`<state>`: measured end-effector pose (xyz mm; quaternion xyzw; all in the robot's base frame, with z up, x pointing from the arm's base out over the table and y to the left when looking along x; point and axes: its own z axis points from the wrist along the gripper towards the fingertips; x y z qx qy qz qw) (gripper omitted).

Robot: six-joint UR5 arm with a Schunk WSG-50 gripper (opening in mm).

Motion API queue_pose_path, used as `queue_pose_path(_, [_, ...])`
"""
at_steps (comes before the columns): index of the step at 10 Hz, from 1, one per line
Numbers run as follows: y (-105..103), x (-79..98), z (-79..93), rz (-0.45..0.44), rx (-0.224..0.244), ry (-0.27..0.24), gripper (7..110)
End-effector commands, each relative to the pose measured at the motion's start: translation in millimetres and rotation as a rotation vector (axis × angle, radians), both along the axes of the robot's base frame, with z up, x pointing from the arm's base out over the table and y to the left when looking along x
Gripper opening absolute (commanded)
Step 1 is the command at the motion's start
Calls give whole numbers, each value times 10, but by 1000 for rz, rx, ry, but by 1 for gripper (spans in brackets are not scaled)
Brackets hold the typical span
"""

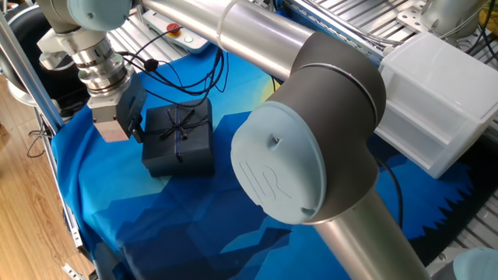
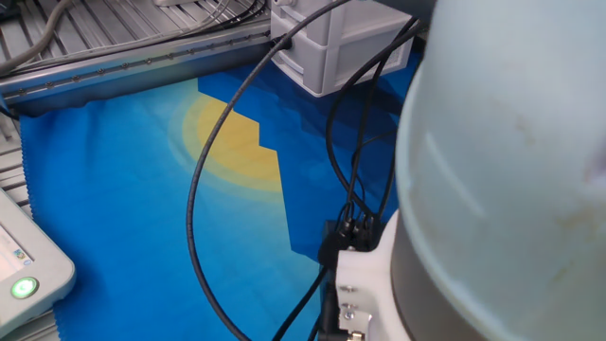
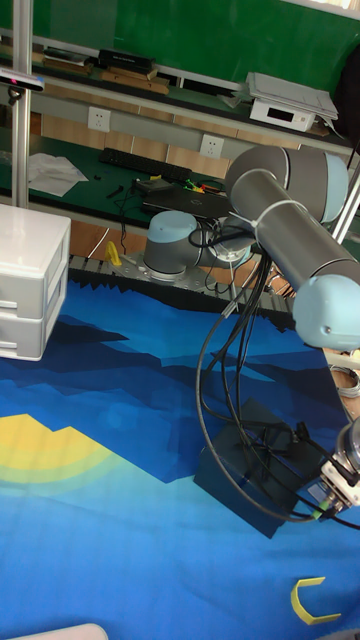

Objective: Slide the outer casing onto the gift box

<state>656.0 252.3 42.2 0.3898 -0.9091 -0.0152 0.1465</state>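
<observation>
Take the outer casing [image 1: 178, 141] as your landmark: you see it as a dark navy square block with a thin ribbon cross and bow on top, sitting flat on the blue cloth [image 1: 194, 210]. You cannot tell where the gift box is, since no tray shows apart from the casing. In one fixed view the gripper [image 1: 124, 124] stands right at the casing's left edge, its dark finger against or just off that side; you cannot tell whether the fingers are apart or together, and nothing shows between them. On the casing's near side the cloth lies bare toward the table edge and the wooden floor [image 1: 31, 210]; on its far side black cables [image 1: 183, 74] trail over the cloth. To the casing's right the big elbow joint [image 1: 299, 148] of the arm blocks your sight, with the white drawer unit [image 1: 443, 101] well beyond it. The tall fixed view gives you what that view hides: the casing [image 3: 255, 470] has open cloth on its side toward the yellow sun patch [image 3: 50, 445], cables hang over its top, and a small yellow hook [image 3: 312, 600] lies on the cloth near the gripper's wrist. The other fixed view shows you no casing at all, only the arm's body close up, cables and bare cloth around the yellow patch.
</observation>
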Motion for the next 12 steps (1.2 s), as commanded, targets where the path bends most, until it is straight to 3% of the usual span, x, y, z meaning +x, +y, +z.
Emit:
queue_pose_path(1, [34, -18, 27, -4, 12, 10, 7])
queue_pose_path(7, [8, -29, 56, -3, -3, 19, 7])
queue_pose_path(12, [46, -12, 191, 1, 18, 36, 7])
